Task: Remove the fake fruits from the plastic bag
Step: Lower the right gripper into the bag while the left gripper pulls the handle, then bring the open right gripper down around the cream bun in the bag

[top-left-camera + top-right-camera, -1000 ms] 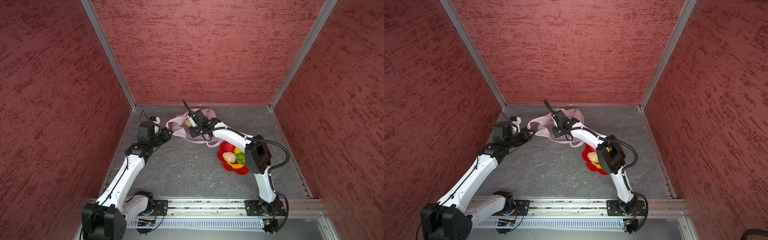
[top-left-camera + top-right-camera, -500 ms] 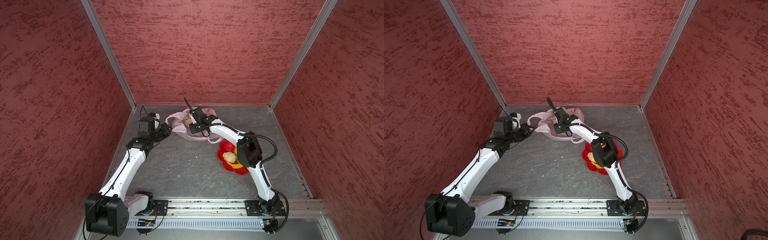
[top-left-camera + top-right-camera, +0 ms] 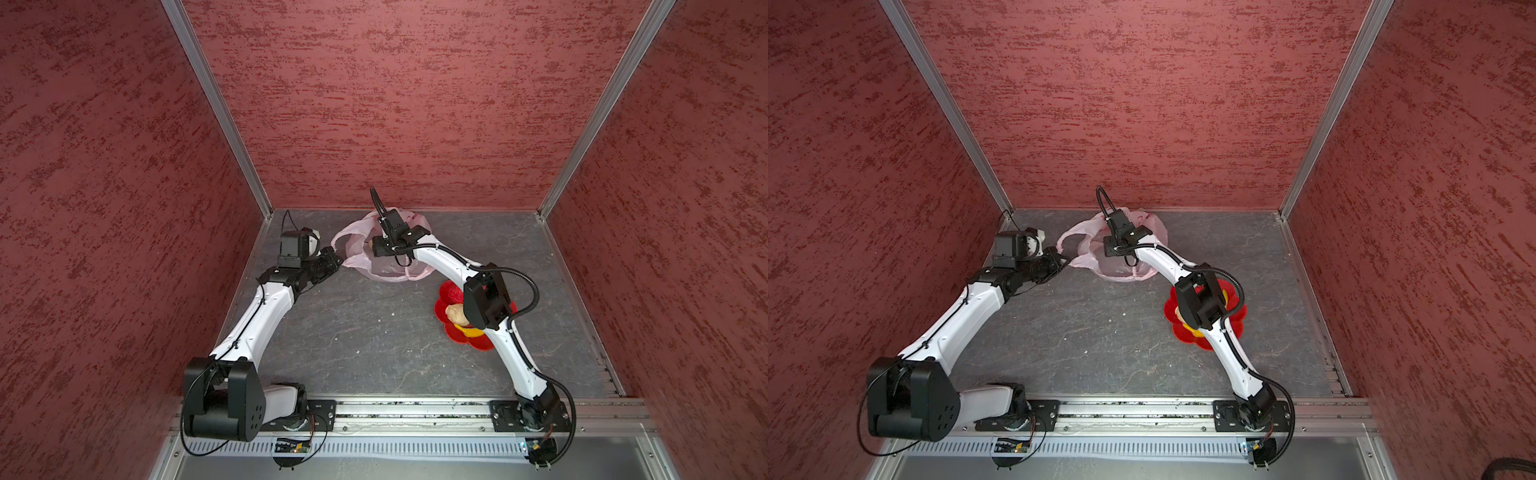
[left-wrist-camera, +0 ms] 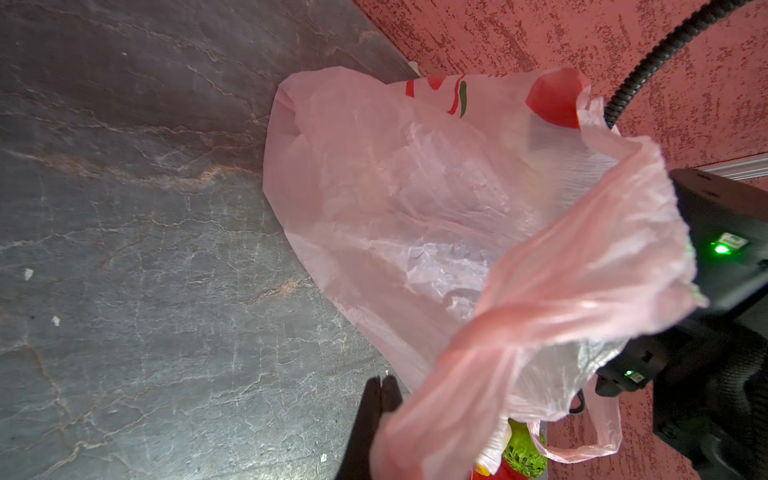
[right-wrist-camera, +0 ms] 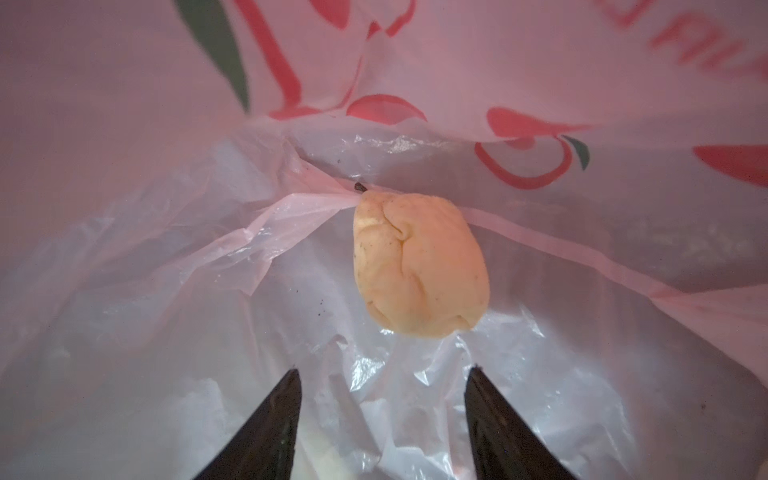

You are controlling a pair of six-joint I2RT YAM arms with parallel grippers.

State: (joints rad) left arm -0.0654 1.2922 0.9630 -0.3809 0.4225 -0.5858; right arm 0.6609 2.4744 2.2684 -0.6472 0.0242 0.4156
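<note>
Two robot arms meet at a pale pink bag (image 3: 384, 270) lying near the middle of the tabletop's (image 3: 374, 345) back edge, against a red wall. The left gripper (image 4: 381, 380) has its jaws closed on one bag handle, which is drawn out toward the left edge so that the mouth gapes. In the left wrist view that handle crosses in front and hides much of the bag. The right gripper (image 5: 384, 370) is inside the mouth, jaws apart and holding nothing. Just ahead of its tips and not touching them, a beige fruit (image 5: 419, 266) lies on crinkled film, with printed film sagging over it. Near the right edge sits a red dish (image 3: 465, 343). The right arm's elbow covers part of it in both top views. In the dish lie a second beige fruit (image 3: 455, 313), a banana (image 3: 469, 331) and a green ball (image 4: 521, 451), which shows only past the bag in the left wrist view.
</note>
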